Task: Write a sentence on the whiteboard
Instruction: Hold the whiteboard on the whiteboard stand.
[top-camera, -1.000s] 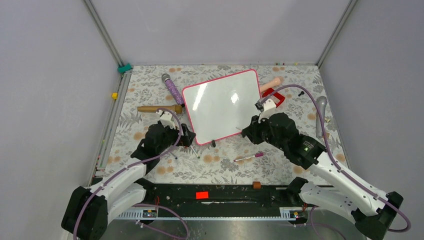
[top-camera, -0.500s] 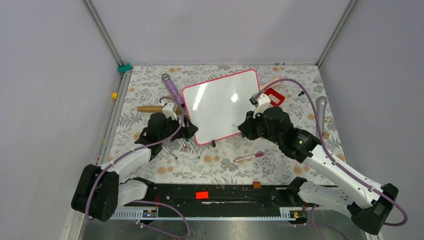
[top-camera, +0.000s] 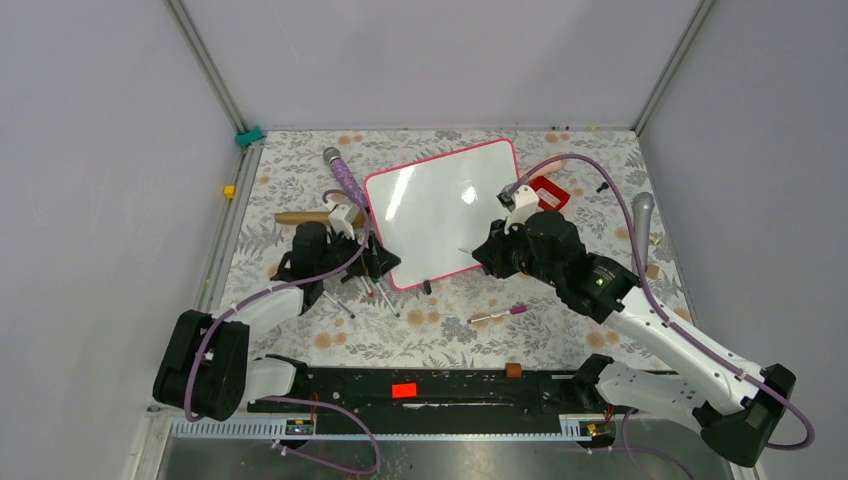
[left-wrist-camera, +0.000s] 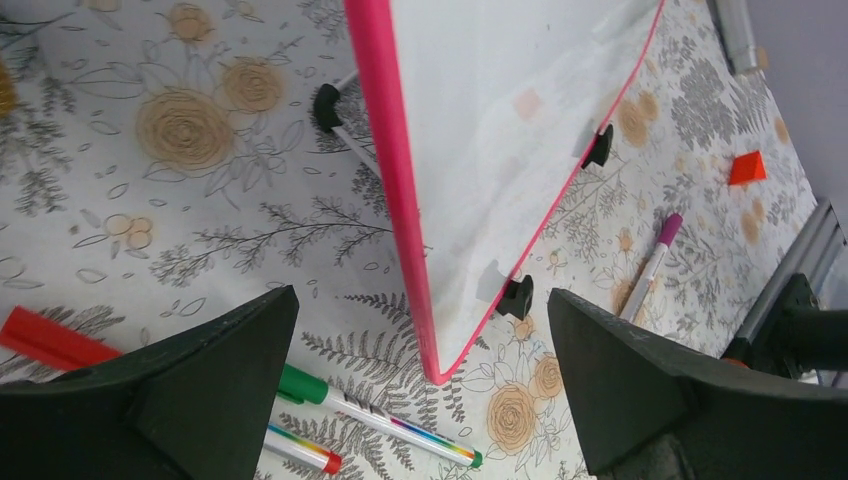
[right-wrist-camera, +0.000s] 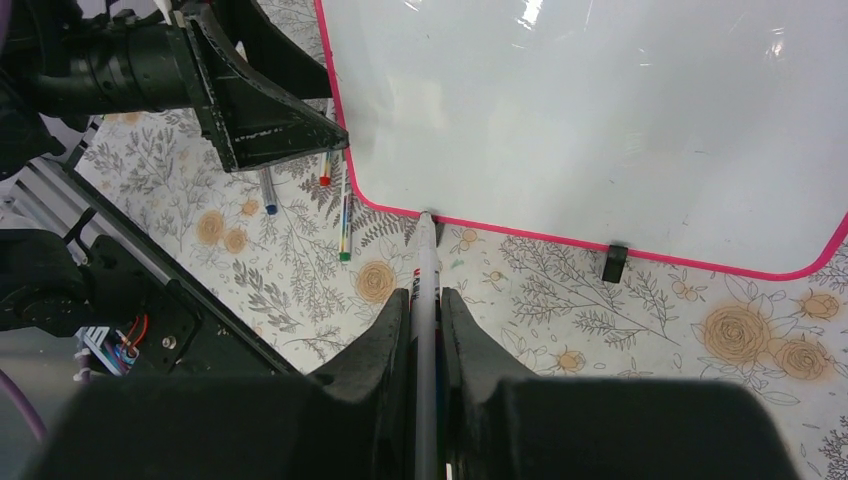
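Note:
The whiteboard (top-camera: 440, 210) stands tilted on small black feet in the middle of the flowered table. Its glossy face is blank; no sentence shows on it. It also shows in the left wrist view (left-wrist-camera: 500, 120) and the right wrist view (right-wrist-camera: 600, 110). My left gripper (top-camera: 378, 262) is open, its jaws wide on either side of the board's lower left corner (left-wrist-camera: 420, 300), not touching it. My right gripper (top-camera: 490, 252) is shut on a grey-white marker (right-wrist-camera: 427, 260). The marker's tip points at the board's lower pink edge, close to its face.
Loose markers lie by the left gripper: a green-capped one (left-wrist-camera: 370, 415), a red-tipped one (left-wrist-camera: 300, 452), a blue-tipped one (left-wrist-camera: 45, 340). A pink-capped marker (top-camera: 497, 316) lies in front. A purple microphone (top-camera: 347, 180), wooden handle (top-camera: 300, 217), red frame block (top-camera: 548, 192) and grey spoon-like tool surround the board.
My left gripper has moved away from me and right, up to the board's lower left corner. My right gripper has shifted left and forward with the marker toward the board.

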